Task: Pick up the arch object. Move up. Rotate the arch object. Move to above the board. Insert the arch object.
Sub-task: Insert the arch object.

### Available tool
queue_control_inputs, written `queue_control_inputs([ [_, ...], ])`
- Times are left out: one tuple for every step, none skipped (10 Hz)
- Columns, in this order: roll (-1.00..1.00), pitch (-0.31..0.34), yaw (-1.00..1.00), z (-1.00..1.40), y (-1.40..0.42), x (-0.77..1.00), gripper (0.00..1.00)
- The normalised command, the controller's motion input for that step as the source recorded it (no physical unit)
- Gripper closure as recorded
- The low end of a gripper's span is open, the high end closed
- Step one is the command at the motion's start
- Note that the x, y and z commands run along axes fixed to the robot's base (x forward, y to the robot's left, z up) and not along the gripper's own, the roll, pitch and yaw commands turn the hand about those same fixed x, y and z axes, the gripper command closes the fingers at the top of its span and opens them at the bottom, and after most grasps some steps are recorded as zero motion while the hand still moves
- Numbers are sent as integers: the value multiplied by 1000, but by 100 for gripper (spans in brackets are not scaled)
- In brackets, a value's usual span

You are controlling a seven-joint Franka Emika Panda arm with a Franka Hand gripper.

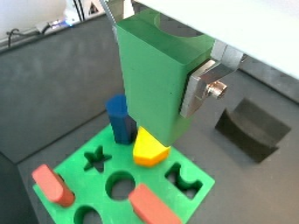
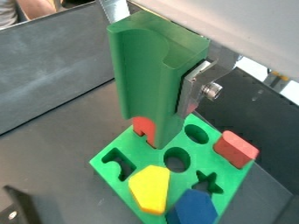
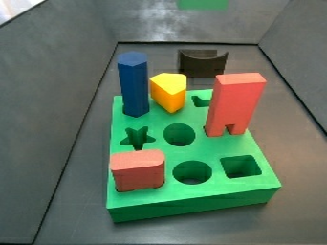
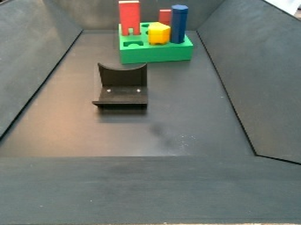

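My gripper (image 1: pixel 162 80) is shut on the arch object (image 1: pixel 149 61), a mid-green block with a curved notch at its upper end, which also shows in the other wrist view (image 2: pixel 146 96). One silver finger (image 2: pixel 194 87) presses its side; the other finger is hidden behind it. The block hangs upright, well above the board (image 1: pixel 73 164), a bright-green slab with star, round and square holes, seen in both wrist views (image 2: pixel 114 171) and both side views (image 3: pixel 192 199) (image 4: pixel 163 54). The gripper is out of both side views.
On the board stand a blue block (image 3: pixel 133 81), a yellow piece (image 3: pixel 169 91), a tall red block (image 3: pixel 236 103) and a low red piece (image 3: pixel 137 170). The dark fixture (image 4: pixel 121 88) stands on the floor beside the board. Grey walls enclose the floor.
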Motion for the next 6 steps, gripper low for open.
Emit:
queue_control_inputs([
  [0, 0, 0, -414, -89, 1000, 100],
  [0, 0, 0, -394, -60, 1000, 100],
  [-21, -3, 0, -391, 40, 1000, 100],
  [-34, -83, 26, -377, 240, 1000, 100],
  [39, -171, 160, -291, 251, 720, 100],
  [159, -146, 177, -97, 163, 717, 100],
])
